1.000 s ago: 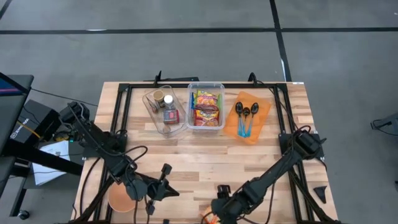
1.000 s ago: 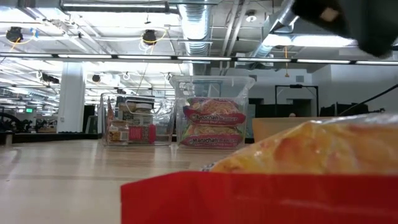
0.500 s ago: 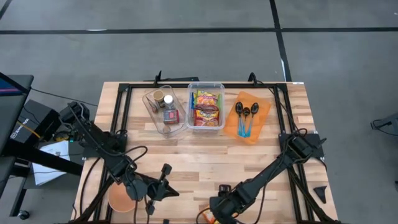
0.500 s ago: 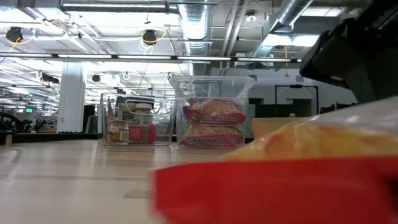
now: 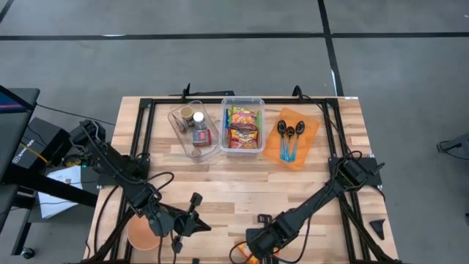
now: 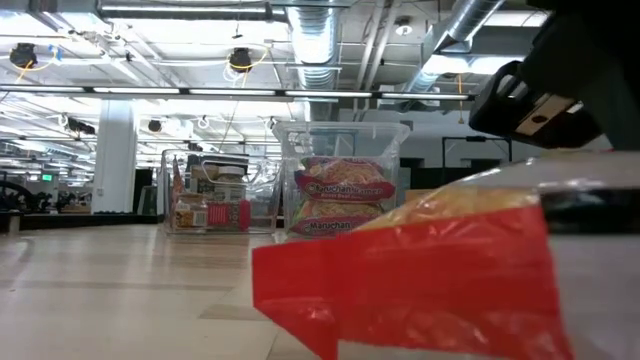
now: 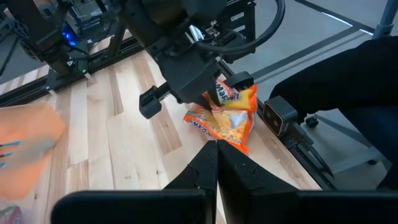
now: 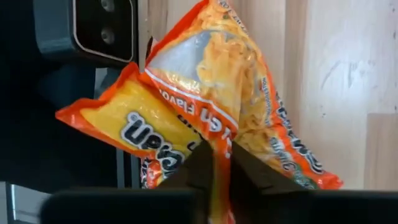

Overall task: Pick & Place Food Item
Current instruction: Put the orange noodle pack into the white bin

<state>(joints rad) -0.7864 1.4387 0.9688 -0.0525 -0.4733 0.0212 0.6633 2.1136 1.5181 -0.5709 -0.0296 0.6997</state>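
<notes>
An orange and yellow noodle packet (image 5: 244, 254) lies at the table's near edge, beside the low camera's dark housing (image 8: 102, 28). It also shows in the left wrist view (image 7: 225, 119) and fills the lower right of the low view (image 6: 420, 275). My right gripper (image 5: 254, 248) stands over it, shut on it (image 8: 214, 163). My left gripper (image 5: 201, 226) hangs shut above the table's near left, pointing toward the packet, with nothing between its fingers (image 7: 216, 157). My right gripper pinches a raised crease of the packet's wrapper (image 8: 211, 134) between its two fingers, near the packet's middle. The fingers slant steeply down from above. The packet is bunched and tilted in the hold, and its far end (image 8: 311, 177) still rests on the wood.
At the far side stand a clear bin of noodle packets (image 5: 243, 126), a clear bin of jars (image 5: 192, 128) and an orange cloth with spoons (image 5: 291, 137). An orange bowl (image 5: 141, 236) sits at the near left. Bare wood lies across the table's middle.
My right gripper has sunk onto the packet and shifted a little toward the table's left edge, tipping steeper. The packet's red edge, level in the low view before, now slants and bunches up under the gripper.
</notes>
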